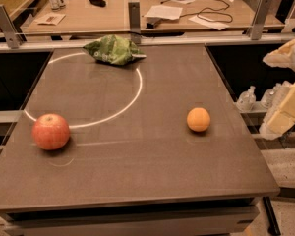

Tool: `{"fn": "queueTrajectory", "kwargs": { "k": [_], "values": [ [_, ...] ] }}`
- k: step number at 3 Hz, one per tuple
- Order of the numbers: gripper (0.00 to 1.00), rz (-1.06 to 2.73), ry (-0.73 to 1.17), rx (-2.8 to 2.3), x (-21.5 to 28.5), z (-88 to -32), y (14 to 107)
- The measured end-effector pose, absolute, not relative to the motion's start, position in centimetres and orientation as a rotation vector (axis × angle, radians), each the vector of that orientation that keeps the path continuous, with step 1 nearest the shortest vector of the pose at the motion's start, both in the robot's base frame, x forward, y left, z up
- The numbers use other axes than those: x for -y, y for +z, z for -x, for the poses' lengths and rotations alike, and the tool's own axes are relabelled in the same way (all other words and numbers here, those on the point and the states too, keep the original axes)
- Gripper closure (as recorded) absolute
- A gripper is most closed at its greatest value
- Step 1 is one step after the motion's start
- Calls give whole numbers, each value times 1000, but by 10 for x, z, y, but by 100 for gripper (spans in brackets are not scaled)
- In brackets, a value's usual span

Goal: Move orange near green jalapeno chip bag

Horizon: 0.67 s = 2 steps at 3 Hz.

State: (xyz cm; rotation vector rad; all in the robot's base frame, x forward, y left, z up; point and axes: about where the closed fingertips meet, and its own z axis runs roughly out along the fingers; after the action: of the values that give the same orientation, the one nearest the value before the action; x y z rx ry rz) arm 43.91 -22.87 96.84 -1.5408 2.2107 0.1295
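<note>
The orange (198, 119) lies on the dark brown table (152, 181), right of the middle. The green jalapeno chip bag (114, 50) lies crumpled at the far edge of the table, left of centre, well apart from the orange. My gripper (284, 113) shows as cream-coloured parts at the right edge of the camera view, off the table's right side, to the right of the orange and not touching it. It holds nothing that I can see.
A red-pink apple (50, 131) sits near the table's left side. A white circle (83, 90) is marked on the tabletop. Behind is a wooden desk (137, 14) with papers, cables and metal posts. Bottles (247, 98) stand beyond the right edge.
</note>
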Motion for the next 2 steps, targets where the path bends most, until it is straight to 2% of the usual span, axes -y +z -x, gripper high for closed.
{"fn": "queueTrajectory", "kwargs": {
  "k": [1, 2],
  "values": [
    [0, 1409, 300, -2112, 239, -440, 947],
    [0, 1293, 454, -2005, 225, -436, 937]
  ]
}}
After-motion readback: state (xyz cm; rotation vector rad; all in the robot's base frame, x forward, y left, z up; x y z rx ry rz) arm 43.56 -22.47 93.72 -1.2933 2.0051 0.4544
